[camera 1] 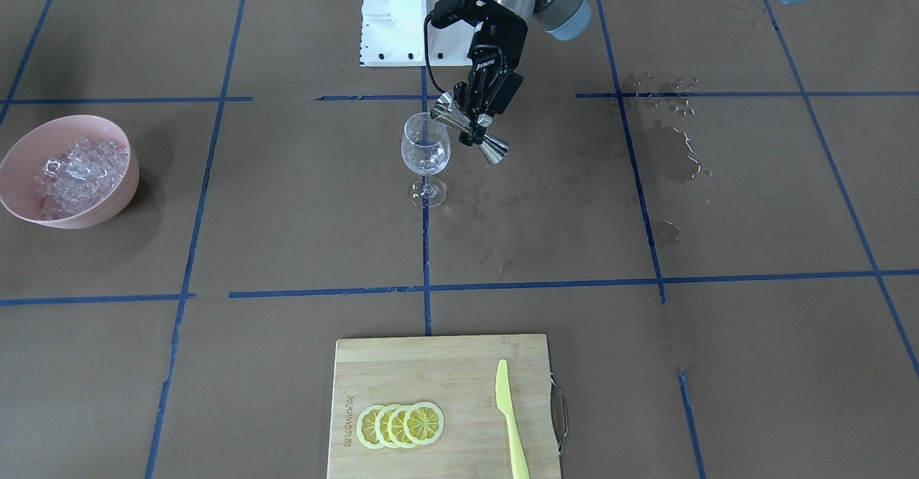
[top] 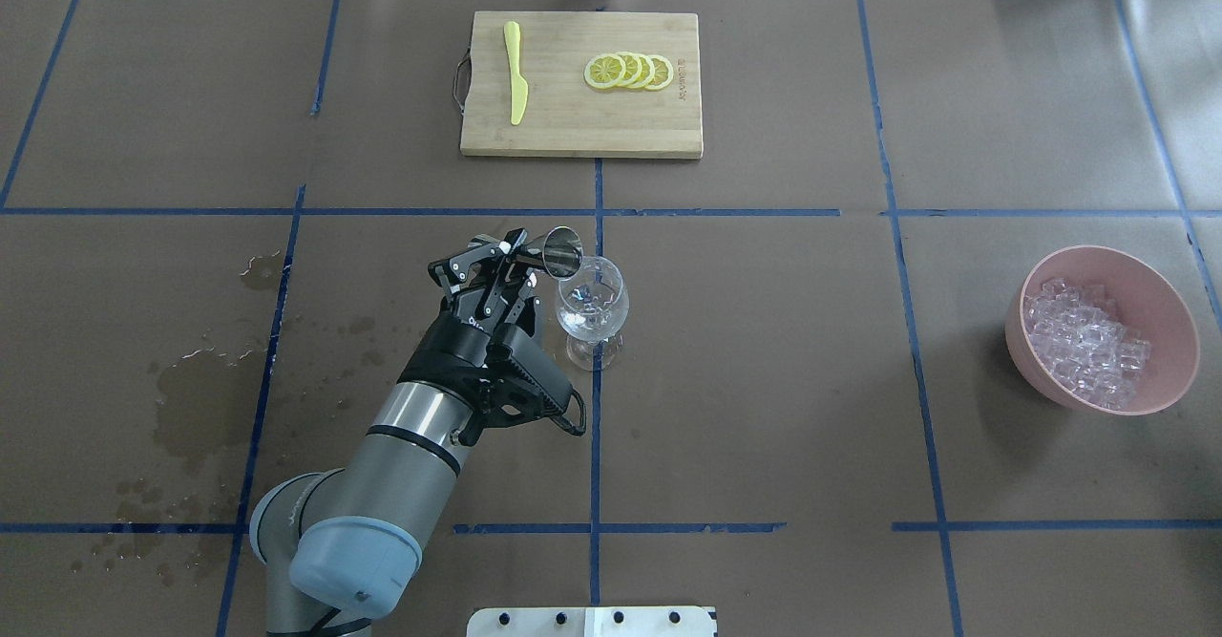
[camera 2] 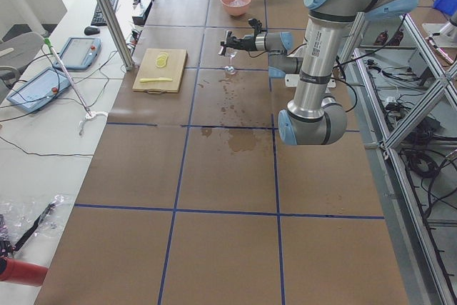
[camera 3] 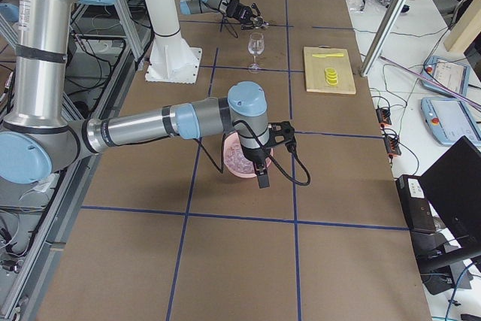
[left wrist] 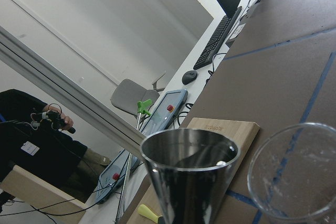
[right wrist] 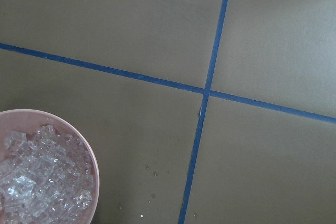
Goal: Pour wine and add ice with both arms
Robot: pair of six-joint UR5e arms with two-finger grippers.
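The left arm (top: 401, 446) reaches from the robot's edge toward the middle of the counter (top: 764, 379). Its left hand (camera 1: 474, 121) is clenched on the narrow waist of a steel jigger (top: 561, 251). The jigger is tipped well over, its open mouth just beside the rim of the wine glass (camera 1: 426, 154). The pictures do not settle whether the two touch. The glass stands upright at the middle of the counter, on a blue tape line. Clear, glinting shapes show in its bowl, too faint to name.

The ice (top: 1084, 346) lies heaped in a pink bowl (top: 1169, 303) near the counter's right end, well apart from the glass.

The right arm (camera 3: 150, 129) shows only in the exterior right view. There its right hand (camera 3: 262, 178) points downward and lines up with the bowl. I cannot tell whether that hand is released or clenched.

A wooden cutting board (top: 573, 121) sits at the middle of the far edge. It carries four overlapping lemon slices (top: 630, 71) and a yellow-green knife (top: 516, 83) lying apart from them. Wet stains (top: 200, 398) mark the brown surface toward the left end.
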